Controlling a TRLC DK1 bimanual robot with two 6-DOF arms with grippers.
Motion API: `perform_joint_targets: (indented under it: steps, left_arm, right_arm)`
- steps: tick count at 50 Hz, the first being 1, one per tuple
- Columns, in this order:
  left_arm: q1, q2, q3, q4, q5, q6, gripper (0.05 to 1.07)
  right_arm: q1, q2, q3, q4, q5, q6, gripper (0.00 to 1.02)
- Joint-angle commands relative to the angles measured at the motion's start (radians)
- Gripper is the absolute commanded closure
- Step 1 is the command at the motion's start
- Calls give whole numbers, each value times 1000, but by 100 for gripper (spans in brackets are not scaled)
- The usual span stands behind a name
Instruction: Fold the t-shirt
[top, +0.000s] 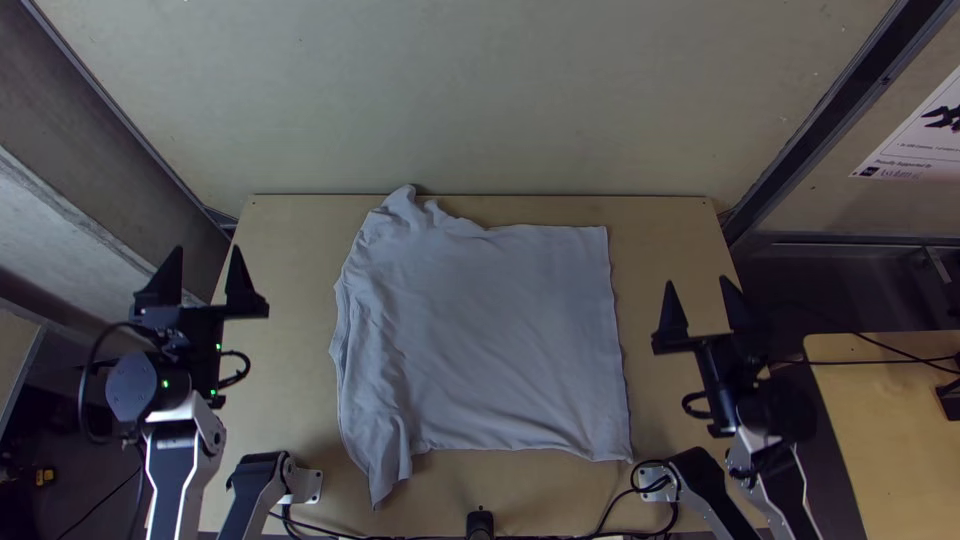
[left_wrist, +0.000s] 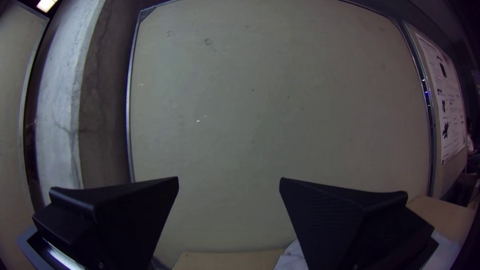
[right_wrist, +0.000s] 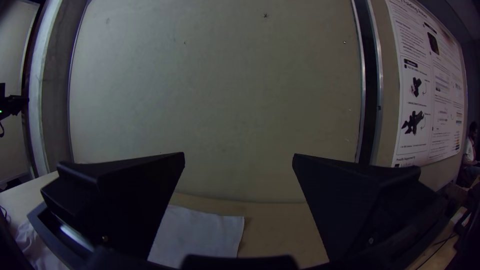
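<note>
The light grey t-shirt (top: 500, 340) lies spread on the table, its right part fairly flat and its left side wrinkled and gathered, with one corner pointing to the near edge. Left of it, by the table's left edge, my left gripper (top: 208, 262) stands open and holds nothing. In the left wrist view its fingertips are wide apart, the left gripper (left_wrist: 229, 181) facing the back wall. Over the table's right edge, clear of the cloth, is my right gripper (top: 697, 290), also open. In the right wrist view, part of the t-shirt (right_wrist: 200, 232) shows beyond the right gripper (right_wrist: 239, 156).
Bare wooden table (top: 665, 240) borders the shirt on the right, and another strip (top: 290, 300) on the left. Black cables (top: 600, 528) run along the near edge. A second wooden table (top: 880, 400) stands at the right; a wall rises behind.
</note>
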Motion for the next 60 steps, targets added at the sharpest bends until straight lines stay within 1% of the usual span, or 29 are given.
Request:
perform_joint_targets:
  steps: [1,11,22,25,31,34,37,39,44,48,53,56,60]
  left_arm:
    - [-19,100,113,19,7,-31,10]
    - [-39,192,233,-14,32,-31,10]
    - [-39,223,249,-44,58,-45,10]
    - [-39,233,252,-63,65,-60,10]
    - [-39,287,294,-132,72,-92,10]
    - [-39,330,329,-165,76,-112,10]
    - [-40,354,343,-152,92,-137,10]
    - [-42,379,351,-132,96,-140,10]
    - [-77,457,410,-147,96,-141,10]
    - [-92,543,486,-196,96,-149,10]
    - [-105,683,637,-339,96,-193,10]
    - [-114,770,731,-428,101,-199,10]
    - [-117,851,811,-469,105,-219,10]
  right_arm:
    - [8,149,117,32,-4,-7,3]
    - [-4,377,336,44,-2,-7,3]
    - [-13,549,503,26,7,-3,3]
    - [-15,592,551,1,10,9,3]
    - [-26,667,640,-88,10,45,3]
    - [-27,693,661,-109,10,49,3]
    - [-27,710,674,-115,10,63,3]
    - [-27,719,677,-118,10,63,3]
    - [-24,762,689,-125,10,71,3]
    - [-32,805,709,-146,10,89,3]
    - [-42,867,738,-178,9,105,3]
    - [-44,902,750,-183,9,111,3]
    - [-47,951,780,-206,7,134,3]
